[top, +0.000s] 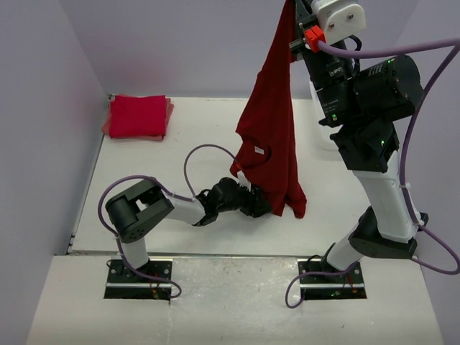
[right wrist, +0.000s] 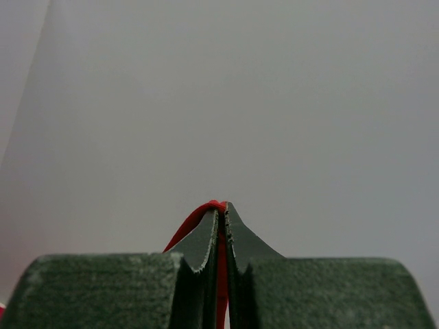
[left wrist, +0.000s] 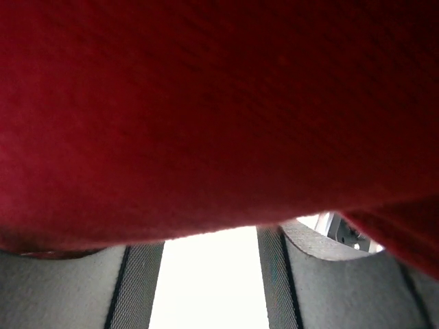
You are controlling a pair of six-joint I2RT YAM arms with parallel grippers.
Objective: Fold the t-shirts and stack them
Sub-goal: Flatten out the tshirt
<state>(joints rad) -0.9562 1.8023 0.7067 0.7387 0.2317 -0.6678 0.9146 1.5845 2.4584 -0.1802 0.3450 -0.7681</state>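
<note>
A dark red t-shirt point(top: 269, 122) hangs full length from my right gripper point(top: 296, 20), which is raised high at the back right. In the right wrist view this gripper point(right wrist: 222, 205) is shut on a thin fold of the red cloth point(right wrist: 188, 226). My left gripper point(top: 260, 205) is low over the table, at the shirt's collar end. In the left wrist view its fingers point(left wrist: 137, 288) stand apart with bright table between them. The shirt point(left wrist: 206, 103) covers their tips. A folded bright red t-shirt stack point(top: 138, 116) lies at the far left corner.
The white table point(top: 180, 158) is closed in by lilac walls on the left, back and right. A purple cable point(top: 194, 162) loops up from the left arm. The right arm's body point(top: 374, 144) stands tall on the right side.
</note>
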